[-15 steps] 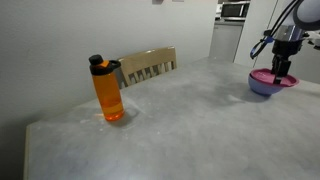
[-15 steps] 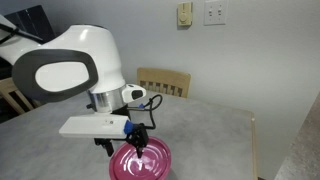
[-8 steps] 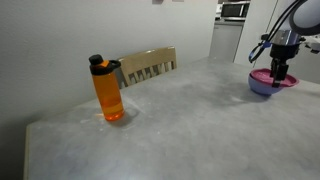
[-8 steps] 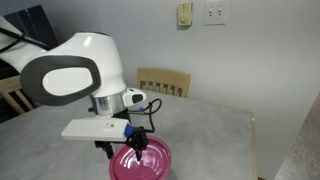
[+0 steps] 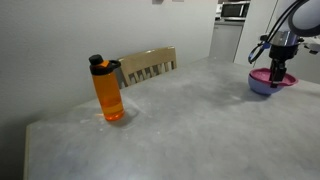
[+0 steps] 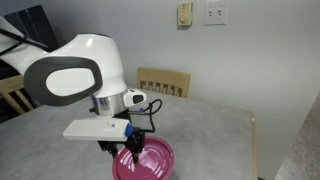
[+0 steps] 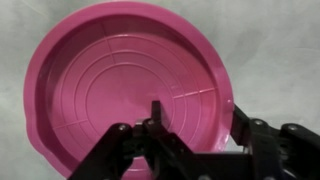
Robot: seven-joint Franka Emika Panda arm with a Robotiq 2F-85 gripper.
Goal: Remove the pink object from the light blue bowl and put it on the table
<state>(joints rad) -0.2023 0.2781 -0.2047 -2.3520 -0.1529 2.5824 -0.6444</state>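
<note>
- In an exterior view I watch from well across the surface (image 5: 200, 110), far from the pink dish (image 5: 289, 80), with an orange bottle (image 5: 108, 95) nearer me.
- In an exterior view I sit close to the pink dish, the arm (image 6: 75, 75) just above it.
- My wrist view looks straight down on it, very near.
- All three share the pink dish.

The pink object (image 6: 152, 163), in the bowl, now slightly sideways from its earlier spot.
</note>
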